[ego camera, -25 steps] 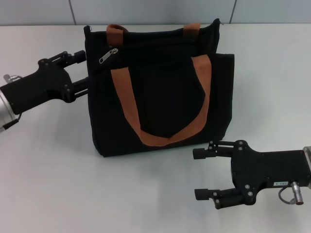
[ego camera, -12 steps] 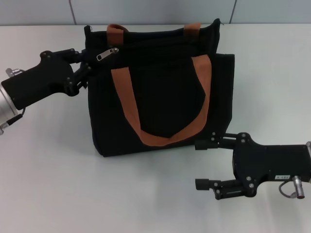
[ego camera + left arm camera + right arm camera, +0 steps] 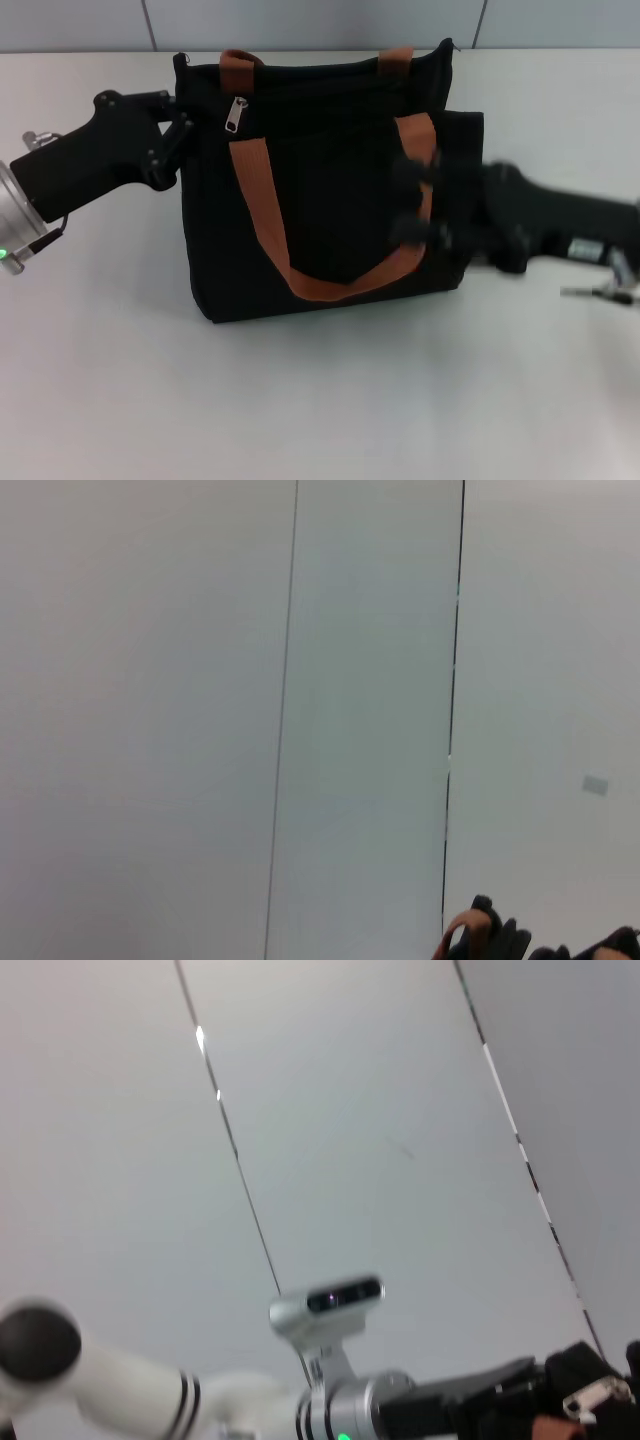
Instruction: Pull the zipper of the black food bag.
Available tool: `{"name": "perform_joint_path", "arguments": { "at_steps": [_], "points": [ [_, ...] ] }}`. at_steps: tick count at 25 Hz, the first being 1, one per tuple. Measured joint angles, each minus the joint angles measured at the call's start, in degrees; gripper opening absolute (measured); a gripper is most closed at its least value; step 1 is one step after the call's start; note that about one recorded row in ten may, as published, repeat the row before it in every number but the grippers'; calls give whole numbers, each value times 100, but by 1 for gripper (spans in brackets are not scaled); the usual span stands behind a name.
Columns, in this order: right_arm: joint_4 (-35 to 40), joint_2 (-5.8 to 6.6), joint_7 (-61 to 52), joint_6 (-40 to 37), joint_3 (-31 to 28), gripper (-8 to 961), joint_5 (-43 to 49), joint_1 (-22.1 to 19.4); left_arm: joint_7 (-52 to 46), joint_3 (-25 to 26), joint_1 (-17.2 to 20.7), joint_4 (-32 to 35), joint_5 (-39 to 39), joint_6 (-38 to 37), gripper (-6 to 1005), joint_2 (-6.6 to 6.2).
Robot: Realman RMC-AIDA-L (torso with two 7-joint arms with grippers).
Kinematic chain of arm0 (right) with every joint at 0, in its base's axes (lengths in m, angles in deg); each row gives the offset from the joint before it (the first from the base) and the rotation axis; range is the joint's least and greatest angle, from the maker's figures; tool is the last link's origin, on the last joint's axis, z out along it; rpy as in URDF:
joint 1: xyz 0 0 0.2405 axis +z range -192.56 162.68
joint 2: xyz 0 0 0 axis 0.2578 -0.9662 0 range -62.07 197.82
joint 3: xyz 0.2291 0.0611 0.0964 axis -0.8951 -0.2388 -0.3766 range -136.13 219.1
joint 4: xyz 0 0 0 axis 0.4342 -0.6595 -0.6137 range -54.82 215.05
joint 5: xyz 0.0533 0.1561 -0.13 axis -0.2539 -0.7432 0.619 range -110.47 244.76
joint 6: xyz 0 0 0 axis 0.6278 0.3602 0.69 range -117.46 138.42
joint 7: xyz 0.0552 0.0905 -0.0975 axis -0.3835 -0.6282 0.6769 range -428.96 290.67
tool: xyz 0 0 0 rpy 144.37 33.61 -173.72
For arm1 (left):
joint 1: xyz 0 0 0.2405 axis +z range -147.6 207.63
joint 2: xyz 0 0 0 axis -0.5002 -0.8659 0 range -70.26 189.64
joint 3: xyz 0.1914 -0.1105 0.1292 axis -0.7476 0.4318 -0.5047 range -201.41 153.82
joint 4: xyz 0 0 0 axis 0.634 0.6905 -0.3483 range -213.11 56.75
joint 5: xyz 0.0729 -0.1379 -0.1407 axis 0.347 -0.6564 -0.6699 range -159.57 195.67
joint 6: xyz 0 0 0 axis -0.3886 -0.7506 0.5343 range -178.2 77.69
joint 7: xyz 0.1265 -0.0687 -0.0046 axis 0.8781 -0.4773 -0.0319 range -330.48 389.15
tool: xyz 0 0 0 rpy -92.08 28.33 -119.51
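The left gripper (image 3: 180,135) is pressed against the black food bag (image 3: 330,200), and its jaw state cannot be told. The right gripper (image 3: 415,200), jaws apart, may miss the zipper (image 3: 235,113) and catch a strap.

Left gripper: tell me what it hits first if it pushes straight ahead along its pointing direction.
Probably the black food bag: the left gripper already sits at its upper side edge, pointing toward the zipper.

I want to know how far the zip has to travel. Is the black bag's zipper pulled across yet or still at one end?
Still at one end: the zipper pull hangs by the black food bag's left top corner, beside the left gripper.
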Motion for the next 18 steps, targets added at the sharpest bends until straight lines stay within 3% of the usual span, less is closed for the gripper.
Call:
{"name": "perform_joint_path", "arguments": {
  "at_steps": [2, 10, 18],
  "points": [
    [29, 99, -1004, 122, -22, 711, -286, 289, -2, -6, -31, 2, -14, -71, 22, 4],
    [292, 195, -2337, 253, 2, 701, -320, 797, 5, 2, -8, 3, -16, -42, 27, 5],
    [686, 305, -4530, 879, 435, 690, 523, 1698, 115, 17, 79, -30, -120, 4, 32, 4]
  ]
}}
